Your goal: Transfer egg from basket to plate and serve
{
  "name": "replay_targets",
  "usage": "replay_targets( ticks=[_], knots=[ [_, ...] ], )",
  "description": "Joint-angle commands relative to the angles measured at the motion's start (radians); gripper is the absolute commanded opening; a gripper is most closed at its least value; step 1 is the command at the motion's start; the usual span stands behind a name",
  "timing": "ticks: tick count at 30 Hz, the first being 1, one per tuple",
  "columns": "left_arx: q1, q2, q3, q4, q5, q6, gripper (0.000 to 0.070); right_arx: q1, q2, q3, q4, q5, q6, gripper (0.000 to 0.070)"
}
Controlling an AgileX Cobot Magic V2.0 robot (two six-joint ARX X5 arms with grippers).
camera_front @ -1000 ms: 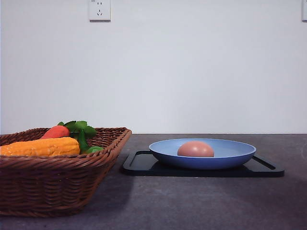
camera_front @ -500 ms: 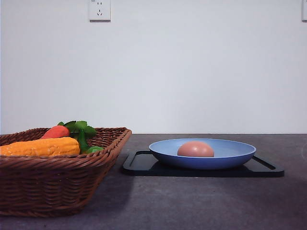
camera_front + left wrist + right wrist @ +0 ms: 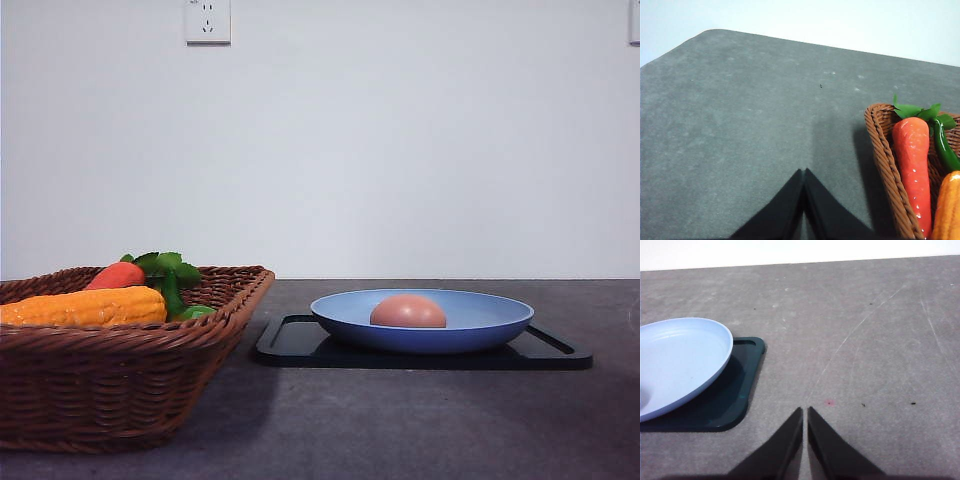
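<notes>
We see the egg (image 3: 408, 311) lying in the plate (image 3: 480, 325) on the black tray (image 3: 300, 342), off beside the right gripper (image 3: 805, 412). Both grippers' fingers are pressed together, holding nothing; the left gripper (image 3: 804, 175) sits near the basket (image 3: 880, 135). Risk as we judge it: the round egg rolls off if the plate gets bumped while serving. No change from the earlier frames.

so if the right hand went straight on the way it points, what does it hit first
Probably nothing but bare table: the shut right hand points past the black tray and plate, which lie off to one side.
</notes>
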Motion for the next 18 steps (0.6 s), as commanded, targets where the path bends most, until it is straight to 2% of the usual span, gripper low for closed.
replay_targets(
  ticks=[1,18],
  knots=[
    [0.002,-0.002,-0.023,-0.013,0.002,0.015,0.0,0.002,-0.002,-0.005,0.01,0.001,0.017,0.0],
    [0.002,-0.002,-0.023,-0.013,0.002,0.015,0.0,0.002,-0.002,-0.005,0.01,0.001,0.017,0.0]
  ],
)
